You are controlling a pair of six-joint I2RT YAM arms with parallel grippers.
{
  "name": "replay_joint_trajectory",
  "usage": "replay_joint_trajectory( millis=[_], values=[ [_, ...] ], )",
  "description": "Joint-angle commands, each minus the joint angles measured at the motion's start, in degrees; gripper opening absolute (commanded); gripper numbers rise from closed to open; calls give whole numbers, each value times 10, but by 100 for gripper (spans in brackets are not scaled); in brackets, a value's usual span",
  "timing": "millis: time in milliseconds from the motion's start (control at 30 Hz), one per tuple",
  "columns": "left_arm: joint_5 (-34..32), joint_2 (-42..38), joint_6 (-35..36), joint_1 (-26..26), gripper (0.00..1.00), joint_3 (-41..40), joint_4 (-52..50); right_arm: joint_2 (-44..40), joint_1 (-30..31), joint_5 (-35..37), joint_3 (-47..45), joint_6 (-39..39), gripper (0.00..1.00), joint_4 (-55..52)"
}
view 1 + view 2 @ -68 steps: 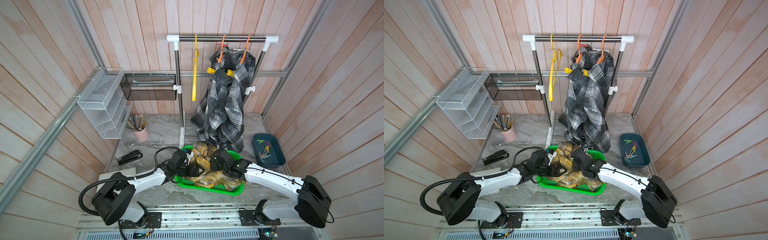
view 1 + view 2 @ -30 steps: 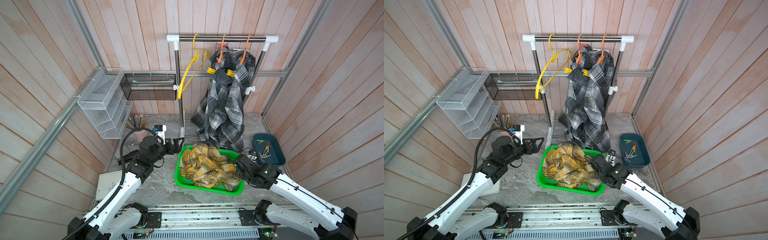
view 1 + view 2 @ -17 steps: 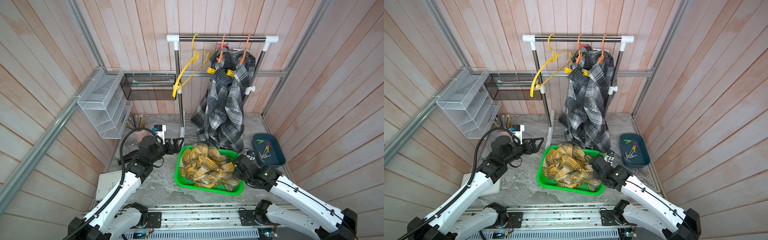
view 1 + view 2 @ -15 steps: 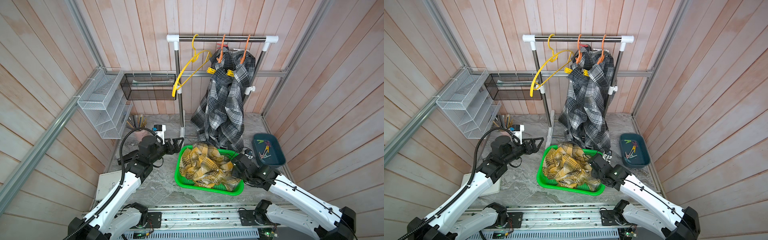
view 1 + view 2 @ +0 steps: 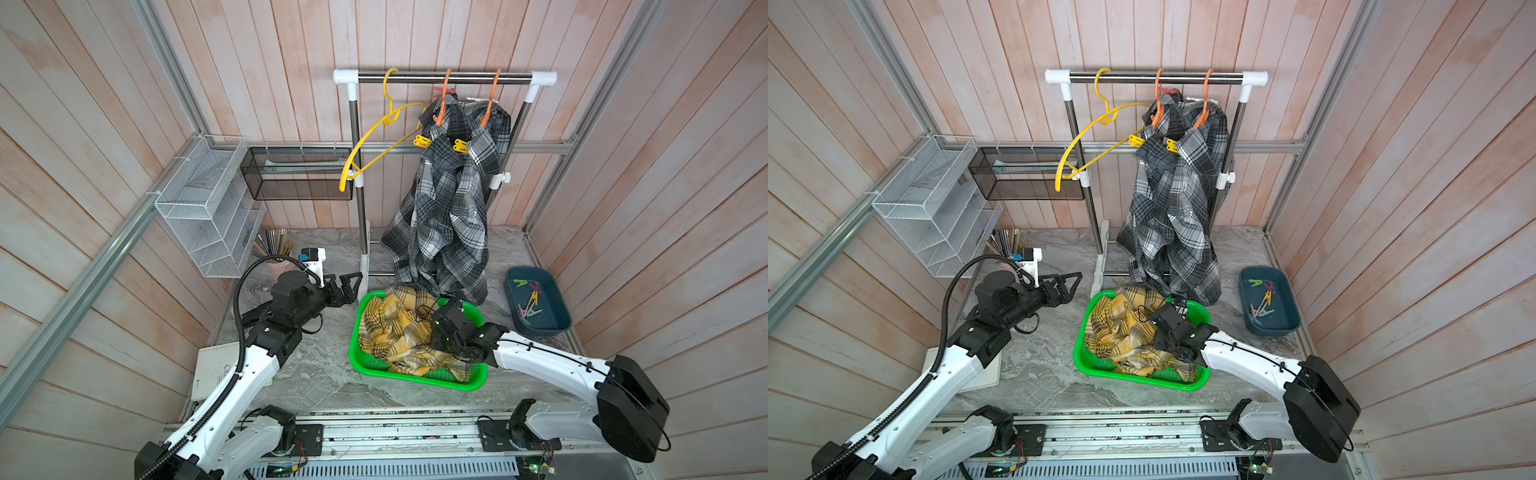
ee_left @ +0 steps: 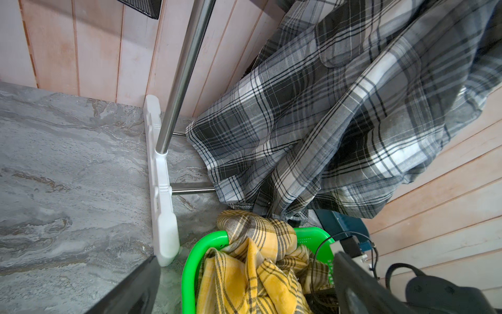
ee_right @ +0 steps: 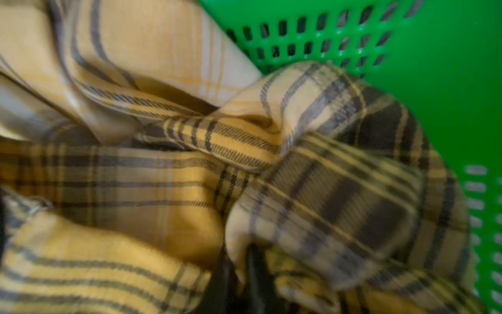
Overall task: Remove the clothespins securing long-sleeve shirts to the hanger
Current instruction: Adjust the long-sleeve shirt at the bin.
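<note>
Both top views: two robot arms work at a bench (image 5: pixel 328 374) around a green basket (image 5: pixel 354 340).
Basket contents: crumpled yellow shirt (image 5: pixel 395 328), off its hanger.
Right jaws: buried in that shirt, probably settling it; they are nearly closed.
Left jaws: spread wide, empty, parked left of the basket.
Behind basket: grey shirts (image 5: pixel 449 216) hang, pinned by yellow clothespins (image 5: pixel 422 141).
Right of basket: teal tray (image 5: pixel 550 309) holding loose clothespins (image 5: pixel 532 297).

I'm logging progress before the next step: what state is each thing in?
yellow shirt: crumpled in the green basket
grey shirts: hung, yellow clothespins clipped on
yellow hanger: bare, tilted on the rail
blue tray: holds loose clothespins
left claw: open, empty
right claw: on yellow shirt, grip unclear
</note>
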Motion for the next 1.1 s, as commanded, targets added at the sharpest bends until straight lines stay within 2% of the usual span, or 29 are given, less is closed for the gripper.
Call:
replay_joint_trajectory(
  millis=[0, 67, 133, 267, 433, 567, 700, 900, 1067],
  values=[
    [-2, -12, 14, 10, 100, 14, 1, -19, 4, 53, 73, -31, 44, -37],
    [-1, -11, 14, 16, 100, 12, 10, -39, 3, 90, 128, -58, 52, -74],
    [2, -8, 13, 25, 100, 9, 21, -59, 4, 111, 175, -90, 55, -84],
    [16, 10, 12, 37, 100, 14, 40, -80, 14, 144, 261, -157, 60, -61],
    [23, 19, 16, 53, 100, 20, 50, -62, 26, 188, 349, -243, 64, 0],
    [39, 18, 10, 72, 100, 20, 56, -32, 27, 189, 411, -312, 66, 70],
    [46, 11, 7, 83, 100, 13, 62, 24, 26, 188, 497, -362, 70, 90],
    [61, 6, -2, 98, 100, -3, 73, 100, 18, 190, 610, -412, 77, 102],
    [70, 4, -7, 106, 100, -11, 82, 169, -10, 167, 701, -420, 78, 74]
  ],
)
